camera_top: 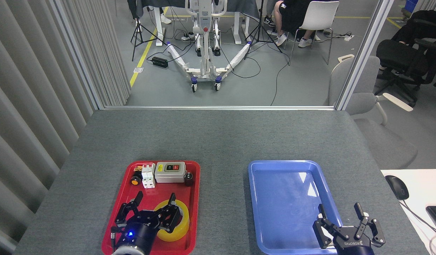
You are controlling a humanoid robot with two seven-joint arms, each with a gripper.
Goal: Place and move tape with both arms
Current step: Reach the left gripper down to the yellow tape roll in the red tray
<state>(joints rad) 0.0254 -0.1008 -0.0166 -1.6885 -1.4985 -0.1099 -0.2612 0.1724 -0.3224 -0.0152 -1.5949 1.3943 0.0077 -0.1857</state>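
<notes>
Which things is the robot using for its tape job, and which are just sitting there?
For the job:
the tape
left gripper
right gripper
red tray
probably the blue tray

Just lying about:
grey switch box
white breaker
orange push button
computer mouse

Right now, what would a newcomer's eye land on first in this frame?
Two bright plastic trays on the grey table: a red tray at left and an empty blue tray at right. In the red one lies a wide roll of translucent yellow packing tape, with the open black left gripper over it. The open right gripper hangs over the blue tray's near right corner.
</notes>
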